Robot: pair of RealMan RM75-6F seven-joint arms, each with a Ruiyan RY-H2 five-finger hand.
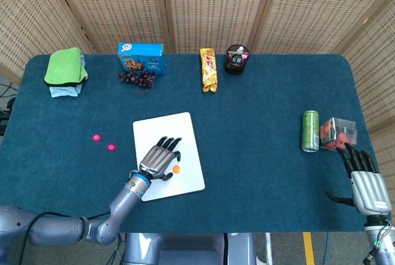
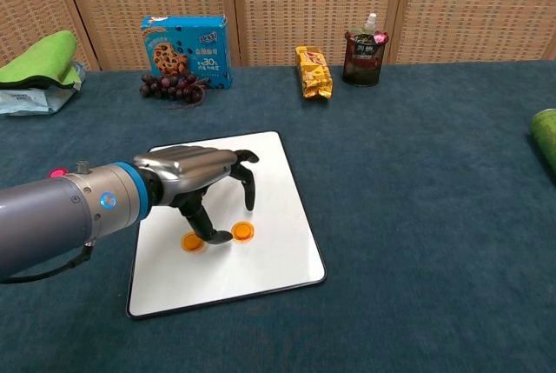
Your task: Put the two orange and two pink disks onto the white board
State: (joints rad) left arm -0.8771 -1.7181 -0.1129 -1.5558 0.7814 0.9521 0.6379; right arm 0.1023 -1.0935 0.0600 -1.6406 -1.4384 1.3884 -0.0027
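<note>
At the far left of the table (image 1: 259, 154) lies a green cloth (image 1: 65, 66) on a pale blue item. Two pink disks (image 1: 103, 142) lie on the table surface, left of the white board (image 1: 185, 130) and apart from it. One of them shows in the chest view behind my left forearm.

My left robot hand (image 2: 195, 180) hangs over the white board, palm down, fingers apart and curved downward, holding nothing. The two orange disks lie on the board. One orange disk (image 2: 243, 232) lies clear, just right of my thumb. The second orange disk (image 2: 191, 243) is partly hidden by the thumb; I cannot tell whether the thumb touches it.

Along the back edge, from left to right, are a blue cookie box (image 1: 141, 57) with grapes (image 1: 136, 78) in front of it, a yellow snack bar (image 1: 209, 70) and a dark pouch (image 1: 236, 59).

At the right stands a green can (image 1: 310, 131), with a clear packet (image 1: 339, 133) just beside it. My right robot hand (image 1: 364, 178) is near the table's right corner, fingers extended and apart, fingertips close to the packet, holding nothing.
</note>
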